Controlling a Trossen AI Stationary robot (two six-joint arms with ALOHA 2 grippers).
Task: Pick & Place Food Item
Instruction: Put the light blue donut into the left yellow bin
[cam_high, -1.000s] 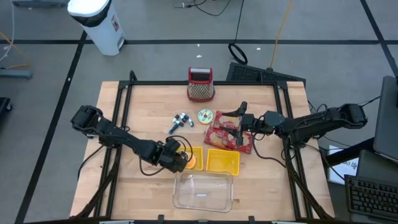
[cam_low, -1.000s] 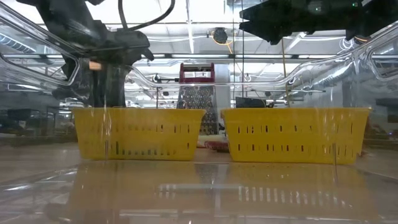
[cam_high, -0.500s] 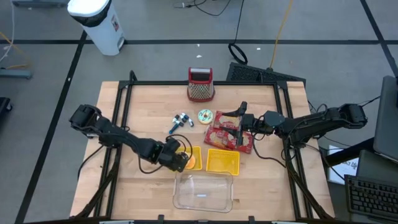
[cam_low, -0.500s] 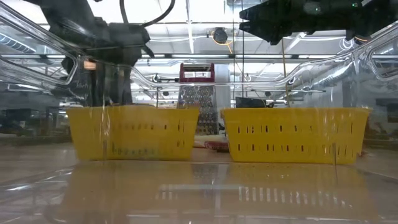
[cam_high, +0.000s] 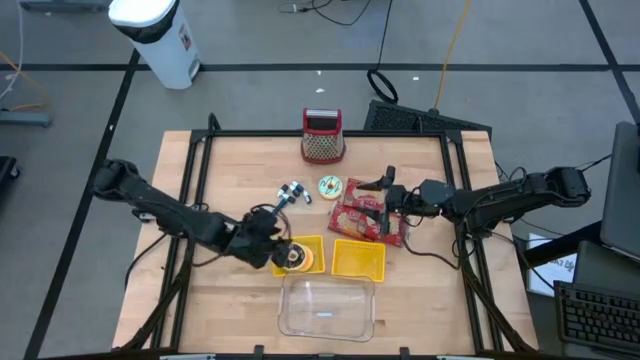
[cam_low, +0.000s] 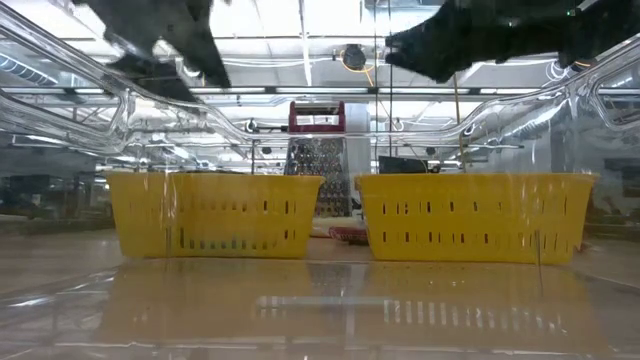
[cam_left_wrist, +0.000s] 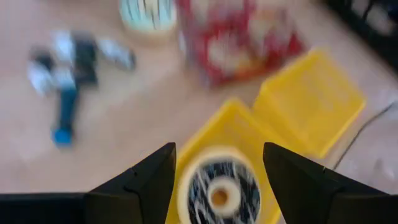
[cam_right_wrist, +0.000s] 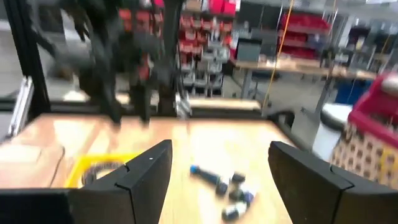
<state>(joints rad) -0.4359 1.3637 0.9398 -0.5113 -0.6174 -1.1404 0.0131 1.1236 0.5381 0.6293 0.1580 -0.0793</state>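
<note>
A round food item (cam_left_wrist: 217, 190), dark-striped with a pale rim, lies in the left yellow basket (cam_high: 312, 243); it also shows in the high view (cam_high: 292, 257). My left gripper (cam_high: 270, 240) hangs open above and to the left of that basket, its fingers (cam_left_wrist: 149, 180) well above the item without touching it. My right gripper (cam_high: 384, 190) is open and held level above the red packet (cam_high: 365, 218), holding nothing.
A second yellow basket (cam_high: 358, 258) stands right of the first, with a clear plastic tub (cam_high: 328, 308) in front at the near edge. A grater (cam_high: 323, 137), a round green-white item (cam_high: 330, 186) and a blue-black object (cam_high: 290, 195) lie farther back.
My left gripper has opened and let go of the round item, which now lies in the left yellow basket. The gripper has risen clear of the basket, tipping up somewhat.
</note>
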